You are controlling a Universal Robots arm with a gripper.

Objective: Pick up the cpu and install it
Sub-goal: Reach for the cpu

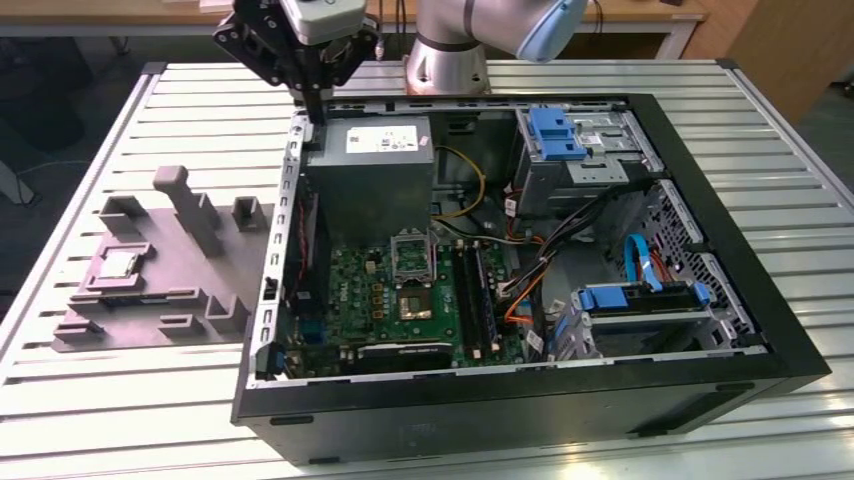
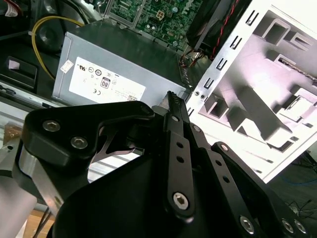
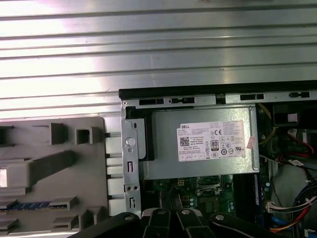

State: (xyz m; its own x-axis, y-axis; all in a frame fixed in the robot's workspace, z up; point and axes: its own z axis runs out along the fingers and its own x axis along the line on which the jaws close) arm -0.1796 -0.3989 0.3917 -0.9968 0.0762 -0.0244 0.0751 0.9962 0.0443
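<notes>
Slatted metal table (image 1: 120, 400), pale silvery square cpu (image 1: 118, 263)

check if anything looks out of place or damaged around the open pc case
Nothing stands out. The cpu lies flat in its recess on the grey fixture, beside the open case; the end effector hangs above the case's corner by the power supply, holding nothing. No spill or damage shows.

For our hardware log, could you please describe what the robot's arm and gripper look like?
The arm is silvery grey metal with a pale blue joint cap. The gripper is matte black, its link bars fastened with silver bolts.
</notes>
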